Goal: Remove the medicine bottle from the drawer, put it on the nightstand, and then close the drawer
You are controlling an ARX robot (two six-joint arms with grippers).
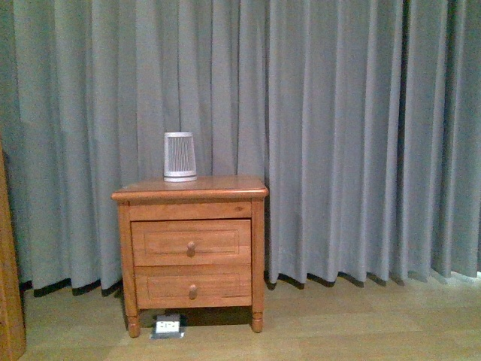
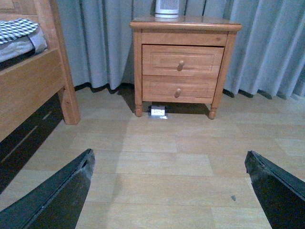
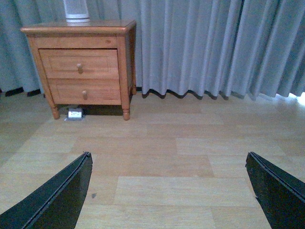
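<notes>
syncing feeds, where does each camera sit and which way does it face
Front view: on the robot's body, facing the nightstand squarely; no arm shows.
Left wrist view: on that wrist, looking over floor at it and a bed; open left gripper shows.
Right wrist view: on that wrist, same aim, no bed; open right gripper shows.
All share the nightstand.

Dim, soft, slightly grainy light

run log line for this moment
step: not started | drawer: shut | medicine bottle: not visible | nightstand: ribbed device on top | left gripper: open, empty | right gripper: open, empty
</notes>
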